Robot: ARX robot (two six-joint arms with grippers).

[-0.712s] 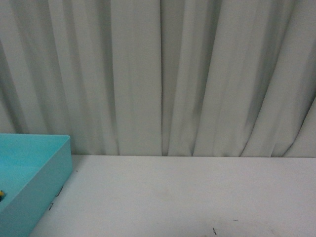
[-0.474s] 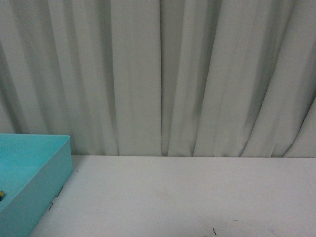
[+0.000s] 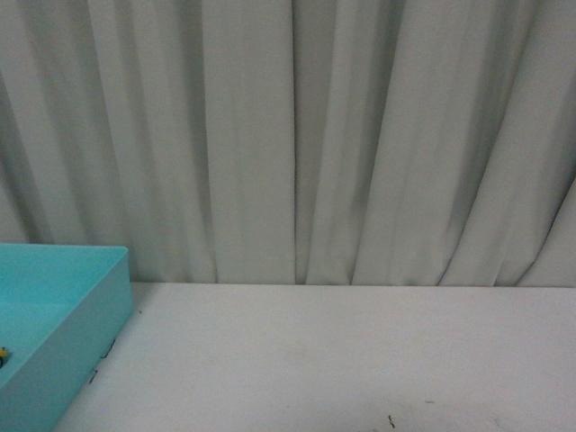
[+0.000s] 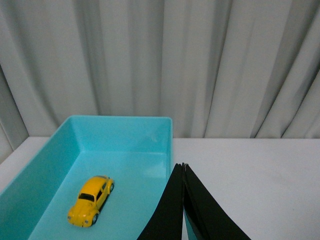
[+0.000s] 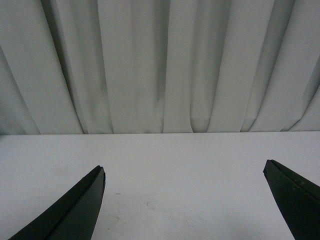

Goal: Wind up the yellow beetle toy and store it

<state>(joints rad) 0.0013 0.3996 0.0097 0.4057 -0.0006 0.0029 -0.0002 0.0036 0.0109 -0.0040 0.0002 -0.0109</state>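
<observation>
Turquoise bin (image 4: 120, 131) on white table (image 5: 175, 155), at table's far edge, grey curtain (image 3: 288, 135) hanging right behind bin. Yellow beetle (image 4: 91, 201) inside bin, upright on wheels on bin floor, well apart from bin's far wall. Left gripper (image 4: 183, 167) pressed together, tips touching, nothing between; seen over bin's side wall. Right gripper (image 5: 184, 170) spread wide, nothing held, above bare table. In front view only bin's corner, with small yellow speck inside it.

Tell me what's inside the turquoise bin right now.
Only the yellow beetle toy, sitting on its wheels on the floor of the turquoise bin. The shut left gripper hides one corner.
</observation>
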